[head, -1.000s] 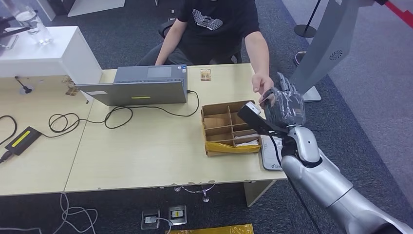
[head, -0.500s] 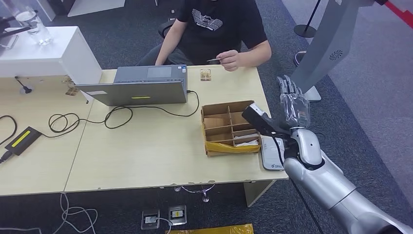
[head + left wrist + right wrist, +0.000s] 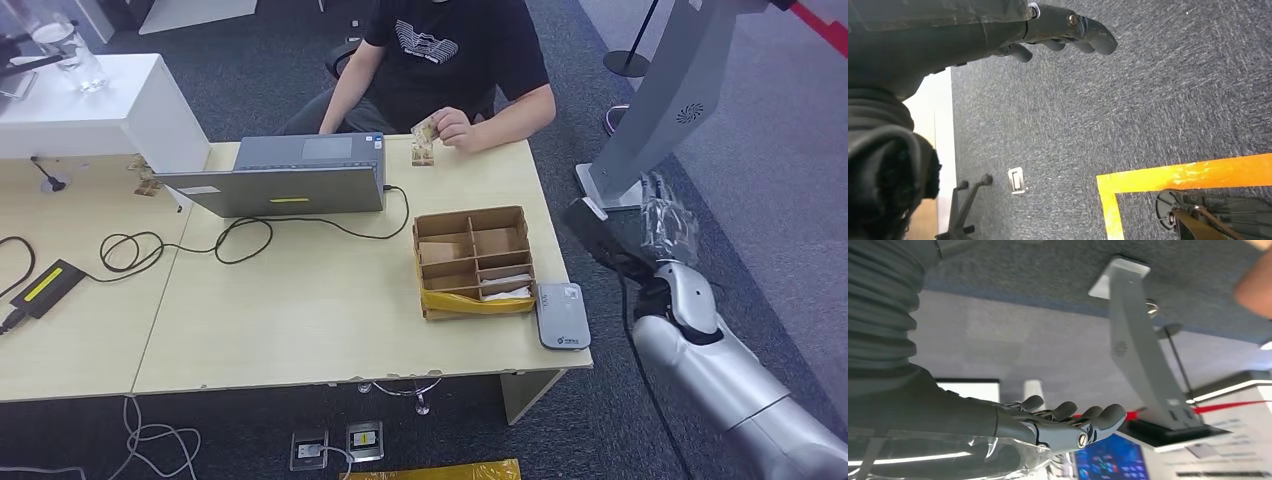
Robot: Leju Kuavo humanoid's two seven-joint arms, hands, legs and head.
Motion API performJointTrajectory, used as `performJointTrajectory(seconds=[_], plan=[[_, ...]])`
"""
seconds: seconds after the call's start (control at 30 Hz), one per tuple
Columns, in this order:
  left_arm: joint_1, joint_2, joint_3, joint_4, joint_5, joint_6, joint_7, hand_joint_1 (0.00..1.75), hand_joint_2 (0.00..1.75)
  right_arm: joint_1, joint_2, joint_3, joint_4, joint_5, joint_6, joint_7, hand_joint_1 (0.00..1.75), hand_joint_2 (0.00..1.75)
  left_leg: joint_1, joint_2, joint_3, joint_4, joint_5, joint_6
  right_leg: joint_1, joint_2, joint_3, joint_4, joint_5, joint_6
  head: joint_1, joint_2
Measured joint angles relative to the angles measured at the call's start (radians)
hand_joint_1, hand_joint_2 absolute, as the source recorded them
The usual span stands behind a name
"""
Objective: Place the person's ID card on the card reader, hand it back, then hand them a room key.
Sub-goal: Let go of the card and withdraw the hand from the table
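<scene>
The person seated at the far side of the table holds a card [image 3: 424, 127] in one hand [image 3: 453, 129] above another card [image 3: 422, 154] lying on the tabletop. The grey card reader [image 3: 560, 314] lies bare at the table's front right corner. My right hand [image 3: 668, 225] hangs past the table's right edge, fingers spread, holding nothing; the right wrist view shows its empty fingers [image 3: 1068, 420]. In the left wrist view my left hand [image 3: 998, 25] hangs over the carpet, fingers loosely apart, with nothing in it.
A cardboard divider box [image 3: 474, 262] stands left of the reader, white cards in one compartment. A grey laptop [image 3: 280, 175] with a black cable sits mid-table, and a black device [image 3: 45, 286] lies at the left. A grey stand [image 3: 665, 100] rises beyond my right hand.
The person took the card from my right hand and drew it back to the table's far edge. My right hand moved right, off the table, uncovering the card reader.
</scene>
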Motion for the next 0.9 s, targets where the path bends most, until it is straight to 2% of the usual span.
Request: performJointTrajectory(seconds=[0.2, 0.33, 0.47, 0.53, 0.7, 0.8, 0.9], plan=[[0.001, -0.001, 0.0, 0.0, 0.019, 0.001, -0.003, 0.0, 0.0, 0.03, -0.091, -0.06, 0.004, -0.145, -0.011, 0.02, 0.0, 1.75, 0.0, -0.001, 0.016, 0.0, 0.0, 0.0, 0.0, -0.001, -0.001, -0.001, 0.001, 0.0, 0.0, 0.0], [0.004, -0.004, 0.0, 0.0, 0.027, 0.001, -0.004, 0.0, 0.0, 0.078, -0.145, -0.128, 0.03, -0.411, -0.035, -0.041, 0.0, 1.75, 0.0, -0.002, 0.016, 0.001, 0.0, 0.0, 0.0, -0.001, -0.001, -0.001, 0.001, 0.0, 0.0, 0.0], [0.005, -0.007, 0.0, 0.0, 0.042, 0.004, -0.004, 0.0, 0.0, 0.156, -0.184, -0.226, 0.092, -0.75, -0.074, -0.198, 0.0, 0.0, 0.0, -0.003, 0.016, 0.001, 0.0, 0.0, 0.0, -0.002, 0.0, -0.001, 0.001, 0.0, 0.0, 0.0], [0.006, -0.01, 0.001, 0.0, 0.055, 0.007, -0.004, 0.0, 0.0, 0.2, -0.193, -0.274, 0.139, -0.877, -0.068, -0.29, 0.0, 0.0, 0.0, -0.003, 0.016, 0.001, 0.0, 0.0, 0.0, -0.002, 0.0, -0.001, 0.001, 0.0, 0.0, 0.0], [0.008, -0.018, 0.004, 0.0, 0.077, 0.012, -0.009, 0.0, 0.0, 0.299, -0.184, -0.364, 0.33, -1.122, 0.014, -0.493, 0.0, 0.0, 0.0, -0.005, 0.016, 0.001, 0.0, 0.0, 0.0, -0.004, 0.0, -0.001, 0.001, 0.0, 0.0, 0.0], [0.01, -0.021, 0.004, 0.0, 0.082, 0.012, -0.01, 0.0, 0.0, 0.368, -0.16, -0.421, 0.469, -1.246, 0.031, -0.567, 0.0, 0.0, 0.001, -0.008, 0.014, 0.0, 0.0, 0.0, 0.001, -0.008, 0.0, -0.001, 0.0, 0.0, 0.0, 0.0], [0.012, -0.021, 0.004, 0.0, 0.086, 0.011, -0.005, 0.0, 0.0, 0.436, -0.118, -0.475, 0.587, -1.33, 0.018, -0.601, 0.0, 0.0, 0.002, -0.008, 0.014, 0.0, 0.0, -0.001, 0.002, -0.007, 0.0, -0.001, 0.0, -0.001, -0.001, 0.0]])
